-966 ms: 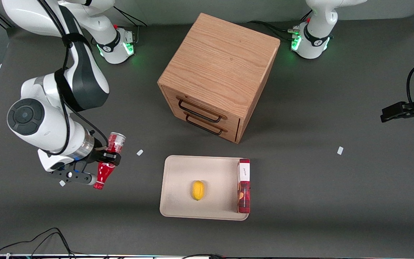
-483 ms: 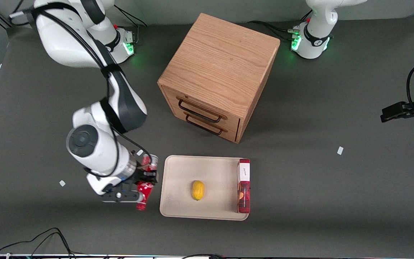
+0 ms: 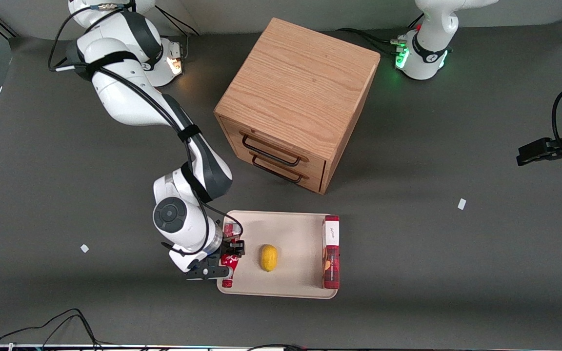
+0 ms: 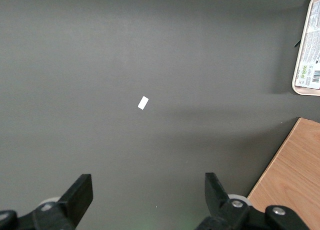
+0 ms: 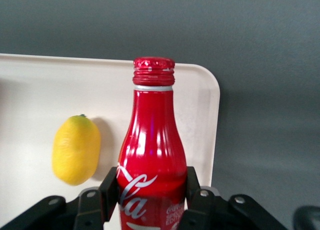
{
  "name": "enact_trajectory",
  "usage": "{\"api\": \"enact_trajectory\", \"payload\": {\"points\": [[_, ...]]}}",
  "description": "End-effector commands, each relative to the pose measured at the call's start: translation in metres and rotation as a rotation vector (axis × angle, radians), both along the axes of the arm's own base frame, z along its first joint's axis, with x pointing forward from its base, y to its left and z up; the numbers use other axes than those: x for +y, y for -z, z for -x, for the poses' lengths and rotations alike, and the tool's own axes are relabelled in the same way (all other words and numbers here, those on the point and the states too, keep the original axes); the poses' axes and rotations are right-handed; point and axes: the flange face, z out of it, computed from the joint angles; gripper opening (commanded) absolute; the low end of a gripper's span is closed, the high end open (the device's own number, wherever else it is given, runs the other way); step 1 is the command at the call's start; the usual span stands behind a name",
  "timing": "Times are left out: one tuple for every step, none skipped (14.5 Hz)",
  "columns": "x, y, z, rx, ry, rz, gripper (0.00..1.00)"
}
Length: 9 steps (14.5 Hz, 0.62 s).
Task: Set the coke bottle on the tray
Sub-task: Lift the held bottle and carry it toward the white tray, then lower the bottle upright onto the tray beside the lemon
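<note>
The coke bottle [image 3: 228, 265] [image 5: 152, 155] lies level in the air, cap toward the front camera, held over the edge of the tray [image 3: 291, 224] [image 5: 30, 115] at the working arm's end. The gripper [image 3: 229, 259] [image 5: 151, 192] is clamped on it, one finger pressed against each side of the red body, level with the white script. Beside the bottle, a little nearer the middle of the tray, a yellow lemon [image 3: 269, 257] [image 5: 76, 150] lies on the cream surface, close to the bottle but apart from it. On the tray's edge toward the parked arm's end rests a red box [image 3: 331, 253] with a white end. Farther from the front camera than the tray stands a wooden cabinet [image 3: 298, 97] with two dark-handled drawers. A few small white scraps [image 3: 461, 204] [image 4: 143, 102] dot the dark table [image 3: 456, 268].
</note>
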Motion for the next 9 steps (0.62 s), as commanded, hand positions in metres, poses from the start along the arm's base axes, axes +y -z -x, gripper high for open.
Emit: {"api": "enact_trajectory", "payload": {"points": [[0.002,0.01,-0.008,-0.022,-0.003,-0.031,0.0],[0.003,0.018,-0.007,-0.021,-0.001,-0.031,0.0],[0.003,0.022,-0.007,-0.02,0.001,-0.031,0.03],[0.003,0.031,-0.005,-0.009,0.006,-0.028,0.09],[0.002,0.04,-0.004,0.002,0.021,-0.026,0.17],[0.006,0.046,-0.002,0.006,0.027,-0.027,0.48],[0.007,0.048,-0.001,0.007,0.027,-0.024,0.6],[0.004,0.053,0.0,0.015,0.029,-0.019,0.63],[0.004,0.054,0.0,0.016,0.03,-0.017,0.77]]}}
